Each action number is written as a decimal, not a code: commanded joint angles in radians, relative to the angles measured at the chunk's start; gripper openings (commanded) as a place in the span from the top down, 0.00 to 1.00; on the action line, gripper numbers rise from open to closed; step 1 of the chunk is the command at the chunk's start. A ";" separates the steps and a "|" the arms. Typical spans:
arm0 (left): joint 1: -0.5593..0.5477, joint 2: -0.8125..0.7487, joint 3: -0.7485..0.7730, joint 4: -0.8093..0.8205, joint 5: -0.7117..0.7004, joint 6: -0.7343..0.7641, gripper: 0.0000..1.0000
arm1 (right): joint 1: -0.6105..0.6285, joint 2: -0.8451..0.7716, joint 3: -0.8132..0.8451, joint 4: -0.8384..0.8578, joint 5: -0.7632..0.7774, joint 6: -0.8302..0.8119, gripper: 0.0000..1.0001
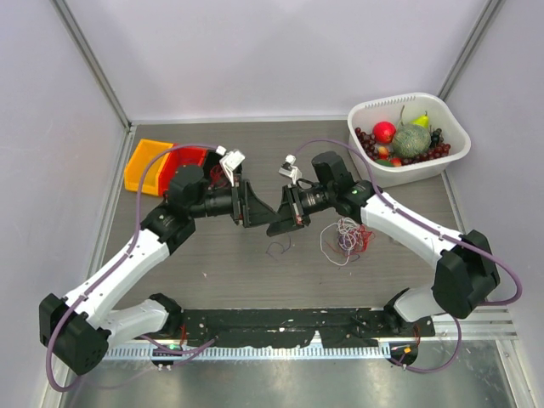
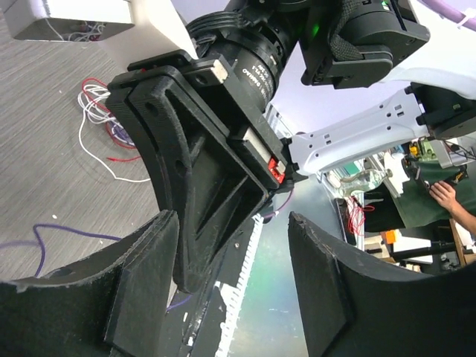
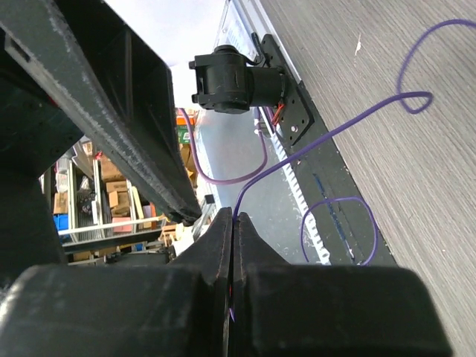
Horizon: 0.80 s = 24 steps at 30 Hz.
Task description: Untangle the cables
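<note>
The cables (image 1: 345, 237) are a small tangle of thin red, white and dark wires on the table, right of centre; they also show in the left wrist view (image 2: 99, 113). One thin purple wire (image 3: 349, 123) hangs free in the air from my right gripper (image 3: 233, 217), which is shut on it. In the top view this wire (image 1: 279, 249) shows just below both grippers. My right gripper (image 1: 276, 223) hangs left of the tangle. My left gripper (image 1: 259, 206) faces it closely, open and empty; in the left wrist view my left gripper (image 2: 232, 220) has the right gripper's fingers between its jaws.
A white basket (image 1: 455, 127) of fruit stands at the back right. An orange bin (image 1: 144, 163) and a red bin (image 1: 191, 157) stand at the back left. A black rail (image 1: 289, 327) runs along the near edge between the arm bases.
</note>
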 commanded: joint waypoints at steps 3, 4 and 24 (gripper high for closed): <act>-0.003 0.026 0.044 -0.038 -0.138 0.012 0.36 | 0.001 -0.064 0.028 0.060 -0.010 0.038 0.99; -0.003 0.027 0.047 -0.066 -0.190 -0.003 0.37 | 0.001 -0.065 0.041 0.028 0.045 -0.001 0.99; 0.035 -0.036 0.069 -0.648 -0.682 -0.031 0.19 | 0.164 0.180 0.232 -0.363 0.740 -0.098 0.41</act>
